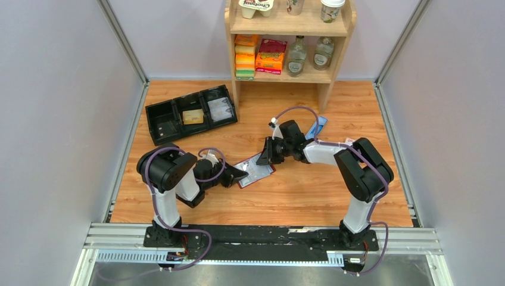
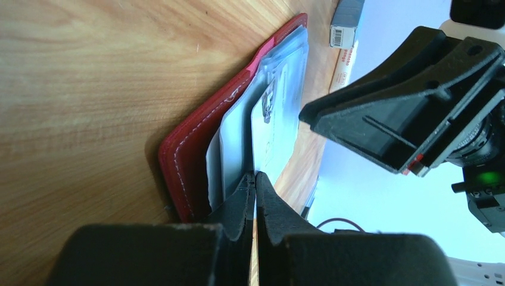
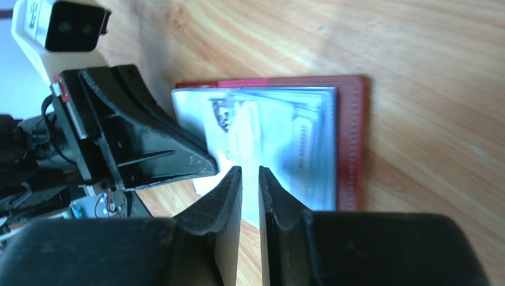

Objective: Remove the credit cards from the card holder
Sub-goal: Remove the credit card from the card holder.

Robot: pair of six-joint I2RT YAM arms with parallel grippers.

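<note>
The card holder (image 1: 257,171) lies open and flat near the middle of the surface (image 1: 309,190), slightly toward its near edge, with its pale sleeves (image 2: 235,137) facing up. A whitish top card (image 2: 277,137) is lifted above the cover on the side toward the left edge. The left claw (image 2: 255,182) is pressed together on that card's end, apparently pinching it. The right claw (image 3: 250,176) is nearly pressed together at the holder's far-right end; whether anything is gripped there cannot be told. The pull is best made low and straight along the sleeve, toward the left edge, with the red cover pinned. A lift or twist could buckle the thin card or drag the sleeve along.
</note>
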